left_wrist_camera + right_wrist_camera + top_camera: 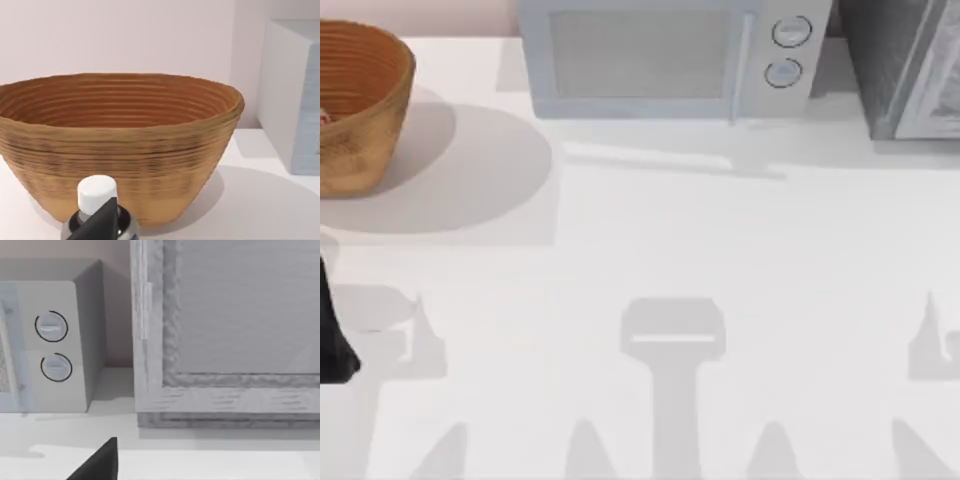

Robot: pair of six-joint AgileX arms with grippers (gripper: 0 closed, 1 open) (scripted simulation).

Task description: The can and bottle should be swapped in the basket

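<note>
While looking down from above, start at ten o'clock: the basket point(365, 110), parked on the table point(650, 250) hard against the edge of the shot. Inside it, at its nine-o'clock side, a sliver of red and white, most likely the can point(324, 118) (too little on show to swear to it). Down at eight o'clock, a dark piece of the left arm point(334, 340). At twelve, a microwave point(660, 55); at two o'clock, a grey cabinet point(910, 65).

Over to the left wrist view now. Right up close to the basket point(120, 145), thick rim and woven wall looming ahead, floor hidden behind the near wall. Just in front of that wall, the bottle point(97, 192), upright, white cap well below rim height, with the left gripper point(100, 225) lying dark across its shoulder. Clamped on or merely alongside? Cannot tell from here.

On to the right wrist view: the right gripper point(97, 462) low over the table, facing the microwave knobs and the cabinet, well away from the action. Open or closed, cannot tell either.

Trouble ahead, by this reckoning:
- Push forward at this height and ram the bottle into the wicker, shoving or tipping the basket.
- Lift on a loose hold and lose the bottle on the way up.
- Lower blind over the rim and land on the can, knocking it flat.
</note>
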